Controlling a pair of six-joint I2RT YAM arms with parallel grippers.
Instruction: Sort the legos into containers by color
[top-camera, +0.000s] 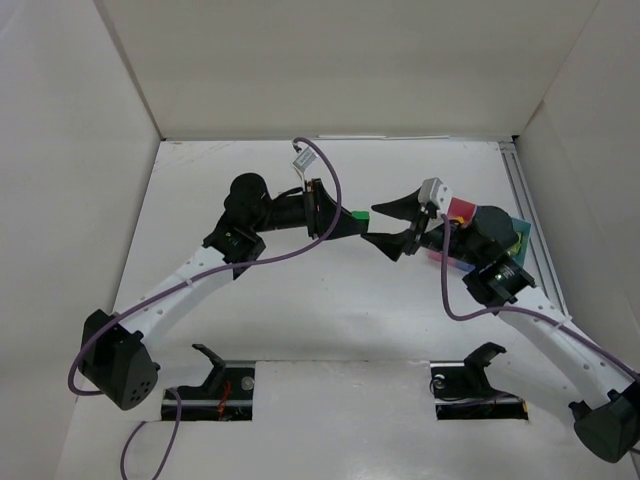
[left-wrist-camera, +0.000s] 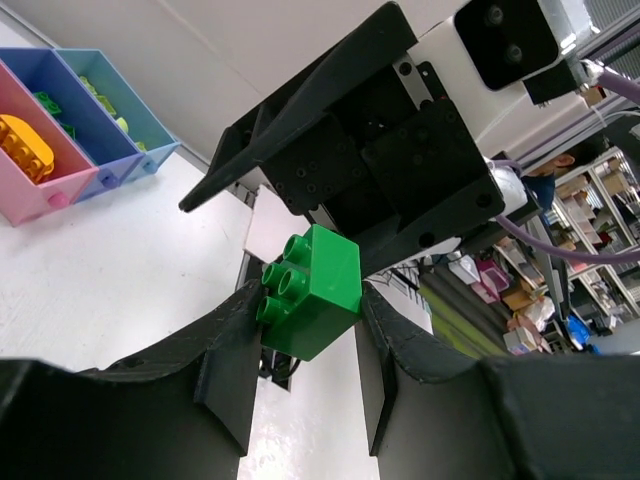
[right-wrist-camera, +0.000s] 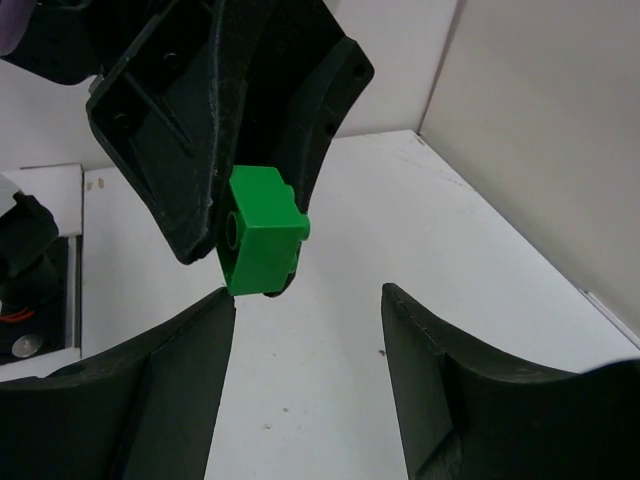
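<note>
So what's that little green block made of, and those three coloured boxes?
The green studded brick looks like moulded plastic: glossy, crisp edges, soft highlights. The joined pink, dark blue and light blue bins seem thin plastic too, smooth with a slight sheen, though they're too far off to be sure.

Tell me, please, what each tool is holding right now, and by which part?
The left tool clamps a bright green studded plastic brick by its top and underside, one finger against the studs. The right tool stands open, holding nothing.
</note>
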